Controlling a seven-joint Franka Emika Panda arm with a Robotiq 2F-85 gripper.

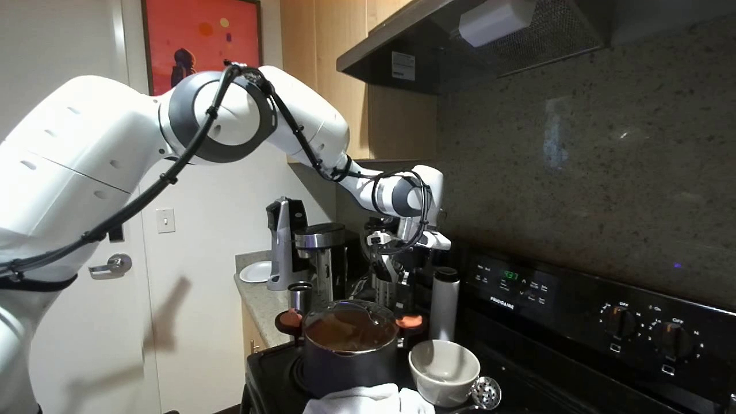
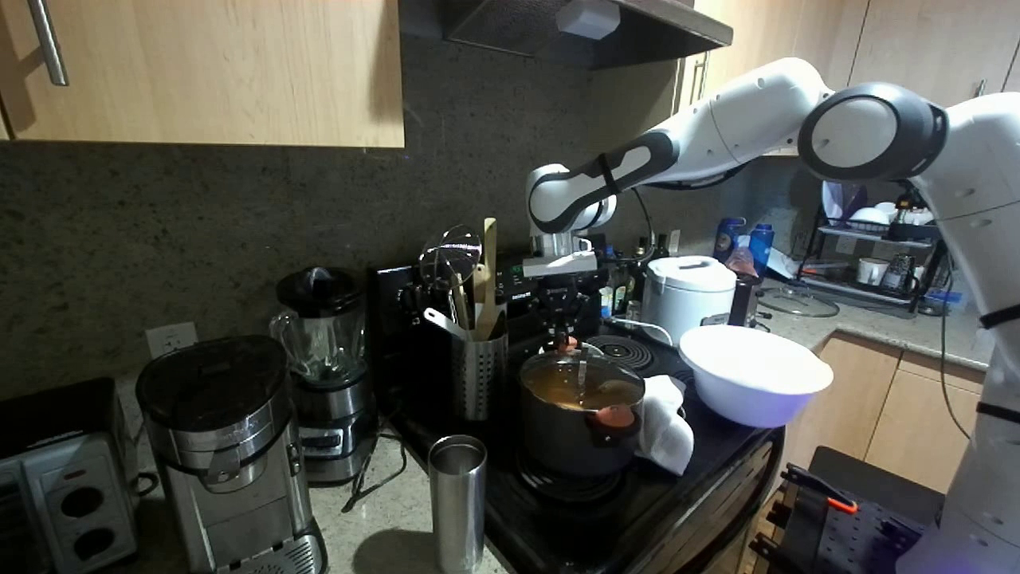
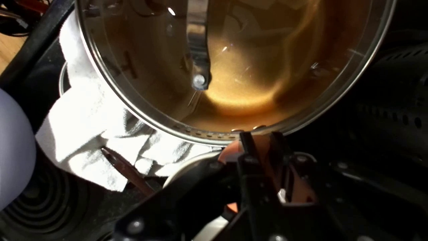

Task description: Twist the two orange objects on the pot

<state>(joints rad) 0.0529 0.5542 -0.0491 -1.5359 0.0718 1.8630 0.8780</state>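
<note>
Gripper (image 3: 261,134): fingertips stood narrowly apart; whether clamped could not be told | back tab (image 1: 409,321): lay at the tips; orange showed in the gap and past one finger; long axis seemed to follow the pot (image 2: 574,442) rim; twist looked due here | front tab (image 2: 615,416): sat across the pot, well apart

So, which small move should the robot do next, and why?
Probably twist now, keeping the end effector closed as it is: in the wrist view, one orange object shows between its fingers, but firm contact cannot be confirmed.
</note>
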